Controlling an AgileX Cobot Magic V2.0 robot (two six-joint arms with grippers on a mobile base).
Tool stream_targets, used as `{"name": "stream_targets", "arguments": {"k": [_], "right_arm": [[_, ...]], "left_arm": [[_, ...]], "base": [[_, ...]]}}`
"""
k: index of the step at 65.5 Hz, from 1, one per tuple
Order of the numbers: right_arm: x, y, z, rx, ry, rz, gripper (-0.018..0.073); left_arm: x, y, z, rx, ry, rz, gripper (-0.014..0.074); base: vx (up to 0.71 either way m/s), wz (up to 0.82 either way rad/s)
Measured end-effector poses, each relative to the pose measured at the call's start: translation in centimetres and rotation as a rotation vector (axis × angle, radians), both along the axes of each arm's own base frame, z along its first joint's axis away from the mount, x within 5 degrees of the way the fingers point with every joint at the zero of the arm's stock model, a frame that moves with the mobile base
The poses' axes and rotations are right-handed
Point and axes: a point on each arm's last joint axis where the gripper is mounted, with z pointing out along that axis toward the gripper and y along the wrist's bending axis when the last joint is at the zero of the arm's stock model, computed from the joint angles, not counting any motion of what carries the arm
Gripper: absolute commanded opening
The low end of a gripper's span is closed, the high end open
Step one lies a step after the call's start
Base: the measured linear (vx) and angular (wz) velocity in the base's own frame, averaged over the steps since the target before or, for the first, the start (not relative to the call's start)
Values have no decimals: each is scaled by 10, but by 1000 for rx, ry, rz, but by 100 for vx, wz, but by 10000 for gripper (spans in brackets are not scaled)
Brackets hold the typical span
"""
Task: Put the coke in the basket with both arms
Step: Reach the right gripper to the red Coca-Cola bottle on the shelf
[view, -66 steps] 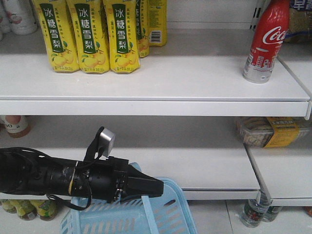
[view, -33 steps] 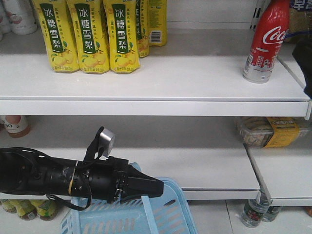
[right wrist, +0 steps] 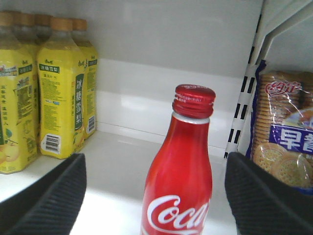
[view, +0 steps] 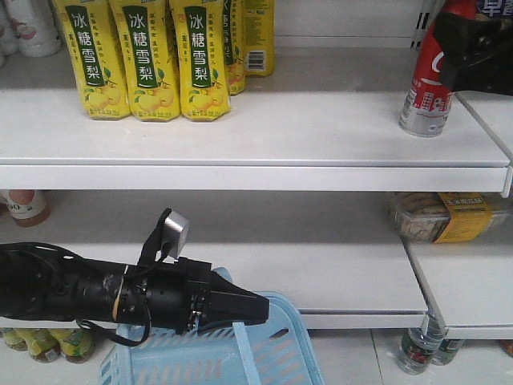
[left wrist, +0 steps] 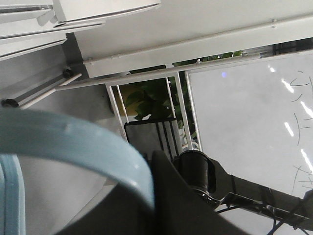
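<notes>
- Far left on the upper shelf [view: 264, 136], a row of yellow pear-drink bottles [view: 148, 60] stands upright, close together.
- Below them, at the near left, the left arm [view: 80, 293] reaches rightward and lies almost level. A small silver-grey block [view: 176, 233] sticks up from its top.
- The left gripper [view: 240, 309] tapers to a point over the basket's far edge. Its jaws look drawn together on the handle [view: 244, 353], which rises to meet them. In the left wrist view the pale blue handle curves across right against a black finger [left wrist: 166, 196].
- The basket [view: 288, 337] is light blue with slotted sides. It sits at the near bottom, directly under the left gripper, and the frame edge cuts it off.
- The coke [view: 429, 88] stands upright on the far right end of the upper shelf, well apart from the yellow bottles. Its silvery base rests on the shelf surface.
- The right gripper [view: 461, 40] is at the coke's body, around the logo, and hides part of it in the front view. In the right wrist view its two ribbed fingers [right wrist: 46, 196] are spread wide, one on each side of the bottle. Gaps show on both sides, and it grasps nothing.
- Just right of the coke, behind a shelf upright, is a packet of round biscuits [right wrist: 288, 147].
</notes>
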Motion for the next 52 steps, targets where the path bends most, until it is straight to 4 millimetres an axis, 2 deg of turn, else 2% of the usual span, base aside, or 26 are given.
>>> {"name": "stream_targets", "arguments": {"k": [21,40,52], "right_arm": [[25,4,7,-16,-12,0,560],[37,-16,4,38,-13,-75,560],[41,-14,4,47,-43,-64,560]], "left_arm": [[0,0,0,0,0,0,-6],[0,0,0,0,0,0,-6],[0,0,0,0,0,0,-6]], "base": [[0,0],[0,0],[0,0]]}}
